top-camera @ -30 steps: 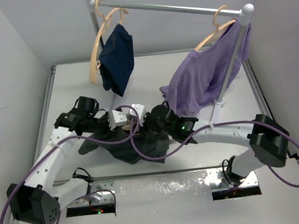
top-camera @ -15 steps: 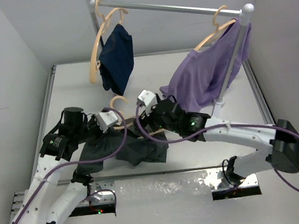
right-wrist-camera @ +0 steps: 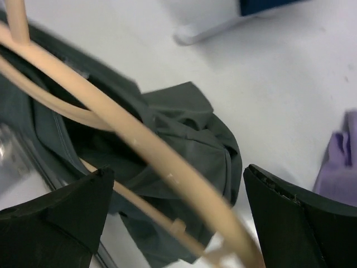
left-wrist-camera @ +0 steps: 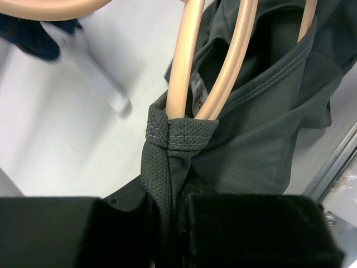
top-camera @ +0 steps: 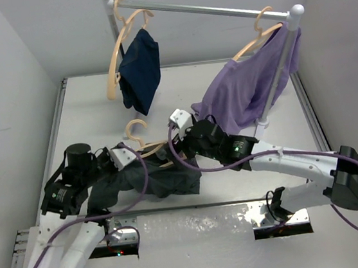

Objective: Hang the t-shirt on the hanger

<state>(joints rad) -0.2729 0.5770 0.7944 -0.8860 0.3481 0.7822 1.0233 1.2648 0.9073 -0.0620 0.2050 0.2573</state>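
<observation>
Top external: one t-shirt (top-camera: 171,180), three hangers (top-camera: 130,130) (top-camera: 114,60) (top-camera: 256,42), two other garments (top-camera: 140,67) (top-camera: 239,95).

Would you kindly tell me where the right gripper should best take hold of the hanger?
Probably the bare arm of the hanger, straight ahead from where the open right gripper sits: that slim bar crosses between its fingers, clear of the t-shirt.

White walls (top-camera: 6,95) close in a white table (top-camera: 180,85) at 9, 12 and 3 o'clock; a rack (top-camera: 203,7) spans the far edge, a navy garment (top-camera: 140,67) hanging at 11 and a lilac shirt (top-camera: 242,94) at 1; a metal strip (top-camera: 196,226) lies at 6; the light is even and soft.
</observation>
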